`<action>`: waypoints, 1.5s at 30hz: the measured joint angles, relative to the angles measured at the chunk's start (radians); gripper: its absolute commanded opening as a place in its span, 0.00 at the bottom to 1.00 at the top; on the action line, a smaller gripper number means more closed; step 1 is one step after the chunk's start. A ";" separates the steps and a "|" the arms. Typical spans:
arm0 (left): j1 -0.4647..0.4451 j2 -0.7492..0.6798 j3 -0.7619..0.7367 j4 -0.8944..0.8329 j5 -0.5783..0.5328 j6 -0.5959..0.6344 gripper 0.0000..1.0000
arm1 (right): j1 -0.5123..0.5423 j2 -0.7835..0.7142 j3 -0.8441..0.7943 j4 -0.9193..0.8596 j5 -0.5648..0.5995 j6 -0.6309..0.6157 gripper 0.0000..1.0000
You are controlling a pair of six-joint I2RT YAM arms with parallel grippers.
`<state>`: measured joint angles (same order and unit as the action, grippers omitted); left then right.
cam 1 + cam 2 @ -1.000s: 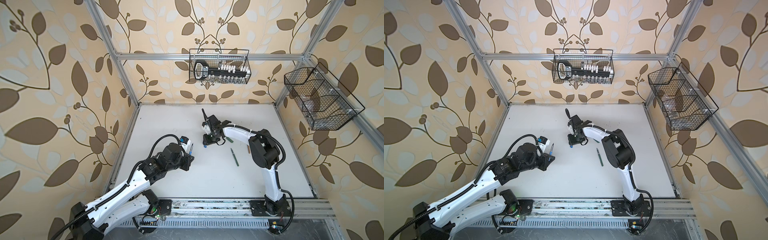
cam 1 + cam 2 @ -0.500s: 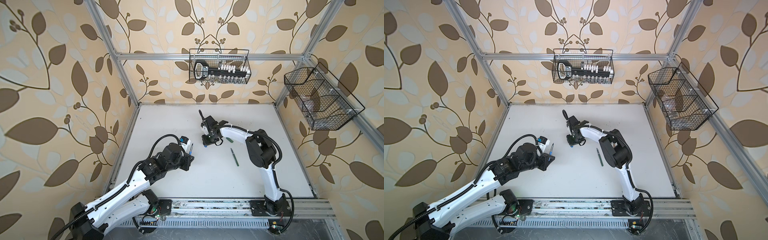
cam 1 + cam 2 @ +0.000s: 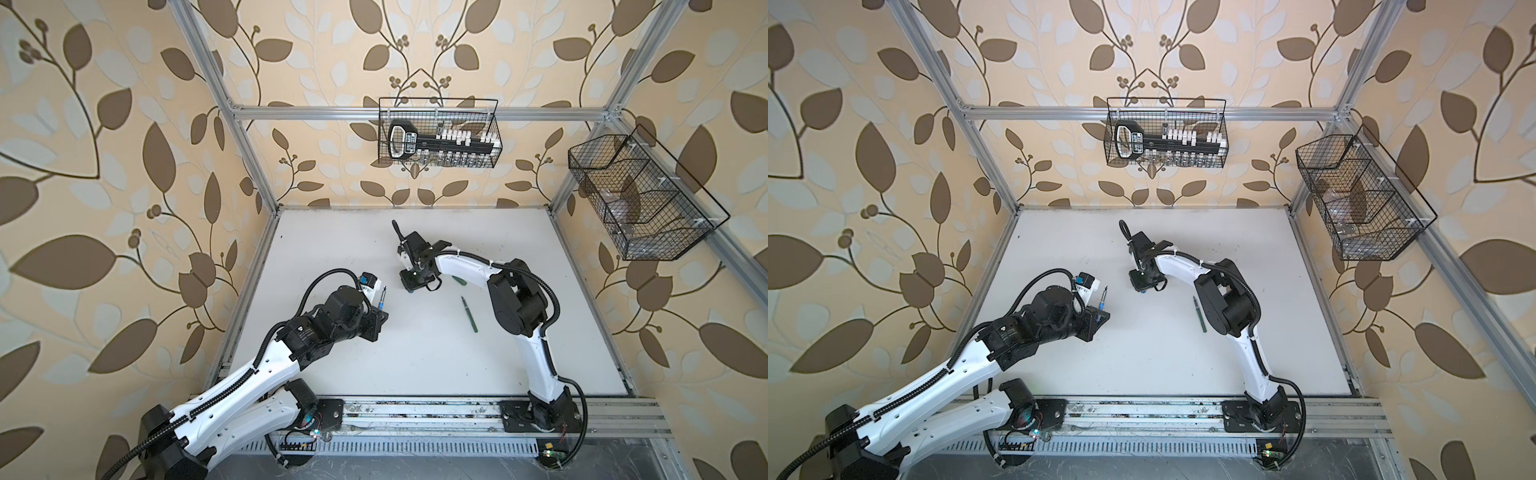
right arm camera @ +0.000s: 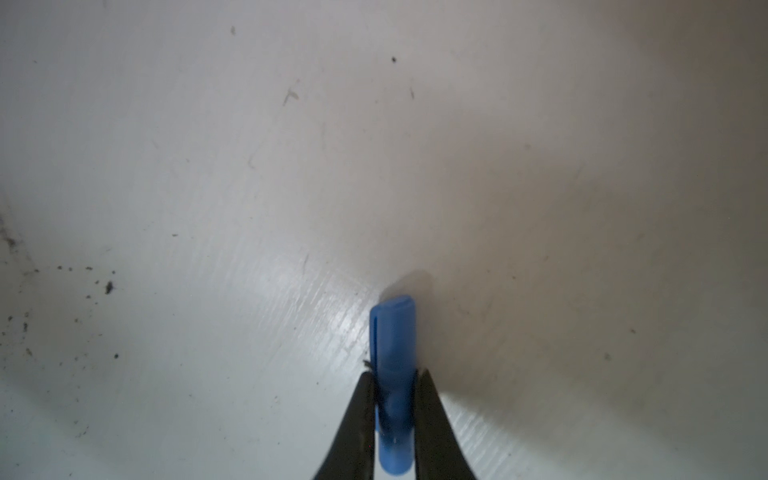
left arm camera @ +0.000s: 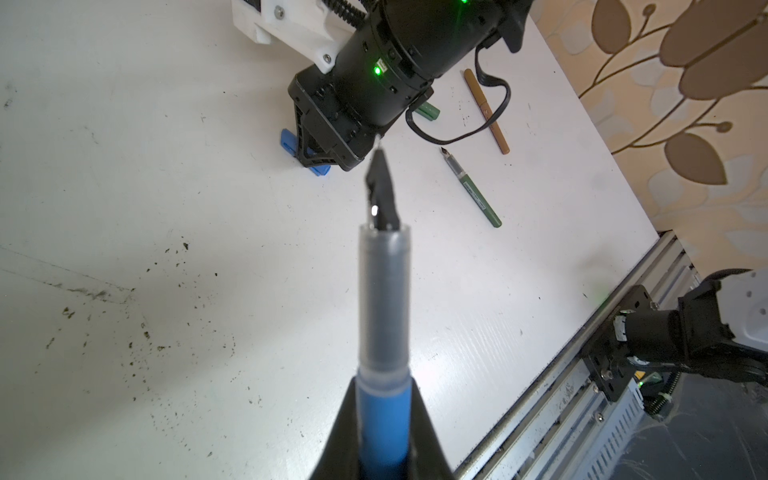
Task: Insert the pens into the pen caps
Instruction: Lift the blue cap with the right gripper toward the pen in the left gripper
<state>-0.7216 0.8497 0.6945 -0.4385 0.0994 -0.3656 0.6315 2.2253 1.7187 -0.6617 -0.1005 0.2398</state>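
My left gripper (image 3: pixel 376 319) (image 5: pixel 384 384) is shut on the blue pen (image 5: pixel 384 316) (image 3: pixel 381 297), whose dark tip points toward the right arm. My right gripper (image 3: pixel 411 287) (image 4: pixel 392 376) points down at the table in both top views. Its fingers (image 4: pixel 365 399) press both sides of the blue pen cap (image 4: pixel 392 345) (image 5: pixel 289 141), which lies on the white table. A dark green pen (image 3: pixel 469 313) (image 3: pixel 1199 313) (image 5: pixel 473 195) lies uncapped right of centre. A green cap (image 5: pixel 428 110) (image 3: pixel 459 280) and a tan-brown pen (image 5: pixel 486 110) lie behind the right wrist.
A wire basket (image 3: pixel 438 133) hangs on the back wall and another wire basket (image 3: pixel 640 199) on the right wall. An aluminium rail (image 3: pixel 415 411) carrying both arm bases runs along the table's front edge. Dark specks dot the table surface (image 5: pixel 124 311).
The right gripper has shifted slightly left and lower, and its jaws have closed onto the blue cap. The left arm and its blue pen have stayed still.
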 measured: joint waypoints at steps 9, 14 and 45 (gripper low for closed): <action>0.000 0.050 0.000 0.032 0.005 0.001 0.10 | -0.068 -0.183 -0.225 0.095 -0.167 0.006 0.12; -0.006 0.117 0.000 0.064 0.026 0.000 0.10 | -0.116 -0.351 -0.412 0.247 -0.323 0.056 0.12; -0.026 0.092 0.000 0.120 0.022 -0.003 0.10 | -0.033 -0.279 -0.417 0.091 0.046 0.021 0.41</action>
<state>-0.7475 0.9421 0.6941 -0.3187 0.1215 -0.3683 0.5987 1.9465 1.3014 -0.5705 -0.0544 0.2607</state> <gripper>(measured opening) 0.134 0.385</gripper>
